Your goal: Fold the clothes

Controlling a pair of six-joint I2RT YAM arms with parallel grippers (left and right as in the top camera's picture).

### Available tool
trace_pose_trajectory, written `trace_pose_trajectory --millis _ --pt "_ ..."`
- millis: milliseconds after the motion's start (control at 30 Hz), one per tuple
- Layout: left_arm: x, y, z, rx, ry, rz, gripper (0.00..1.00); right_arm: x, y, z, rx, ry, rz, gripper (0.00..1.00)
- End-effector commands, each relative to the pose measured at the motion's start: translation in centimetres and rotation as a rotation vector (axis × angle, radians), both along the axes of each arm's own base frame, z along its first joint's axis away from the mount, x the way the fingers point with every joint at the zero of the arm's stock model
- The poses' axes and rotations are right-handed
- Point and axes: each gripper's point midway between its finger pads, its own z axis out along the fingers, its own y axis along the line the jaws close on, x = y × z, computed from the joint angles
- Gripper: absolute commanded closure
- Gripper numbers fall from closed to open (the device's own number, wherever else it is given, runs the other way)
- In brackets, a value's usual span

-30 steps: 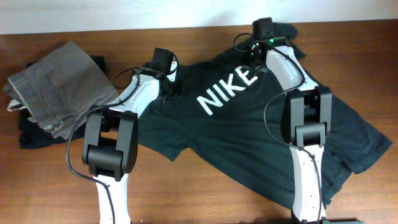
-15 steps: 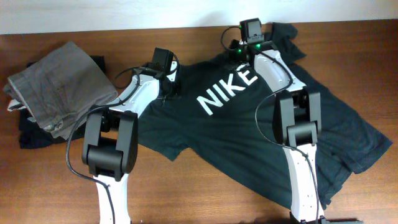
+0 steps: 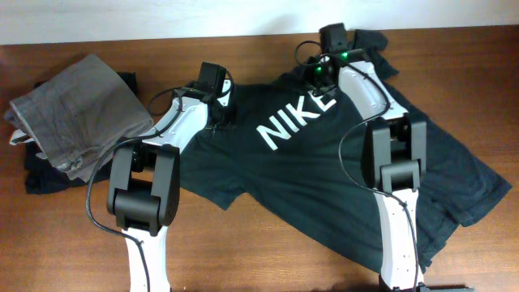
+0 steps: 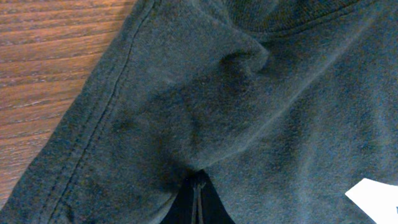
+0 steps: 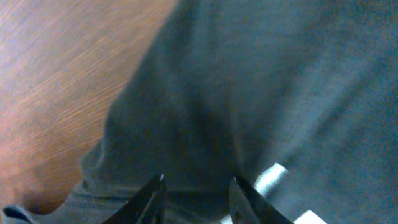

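Reaching far forward, the left gripper [image 4: 196, 202] has its fingers clamped on the T-shirt [image 3: 324, 178] at its ten o'clock edge; the right gripper [image 5: 196, 190], at twelve, hangs part-open, empty.

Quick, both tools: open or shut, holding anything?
Left tool: shut, pinching the T-shirt.
Right tool: open over the T-shirt, holding nothing.

White links and bulky black joint housings [image 3: 146, 191] make up the left arm [image 3: 177, 123] and right arm [image 3: 371, 91]. Thin black cables [image 3: 96, 174] loop alongside. Green lights [image 3: 344, 55] glow on the right wrist. The right gripper [image 5: 198, 185] has black fingers [image 5: 149, 200].
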Motion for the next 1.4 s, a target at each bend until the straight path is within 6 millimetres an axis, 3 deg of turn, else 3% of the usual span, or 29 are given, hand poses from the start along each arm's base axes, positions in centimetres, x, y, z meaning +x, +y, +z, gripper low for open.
trace_pose_trajectory --millis 0,200,533,700,767,833,1000,1367 --pt "-1.6 -0.1 -3.6 0.012 0.087 -0.017 1.0 0.3 0.0 2.6 0.052 -0.019 -0.045 0.62" --pt "-1.6 -0.1 -3.6 0.012 0.087 -0.017 1.0 0.0 0.8 1.8 0.074 0.01 -0.075 0.62" --pt "-1.6 -0.1 -3.6 0.012 0.086 -0.017 0.99 0.3 1.7 2.3 0.161 0.022 -0.125 0.55" --pt "-1.6 -0.1 -3.6 0.012 0.087 -0.017 1.0 3.4 2.4 4.8 0.212 -0.15 -0.045 0.49" --pt "-1.6 -0.1 -3.6 0.012 0.087 -0.017 0.99 3.5 2.5 5.7 0.263 -0.159 -0.027 0.49" --pt "-1.6 -0.1 -3.6 0.012 0.086 -0.016 0.99 3.0 2.0 6.1 0.307 -0.118 -0.052 0.49" --pt "-1.5 0.0 -3.6 0.015 0.084 -0.015 0.99 -0.1 0.1 3.9 0.282 0.063 -0.132 0.54" --pt "-1.5 -0.1 -3.6 0.014 0.085 -0.015 1.0 -0.9 0.0 2.9 0.251 0.102 -0.138 0.54"
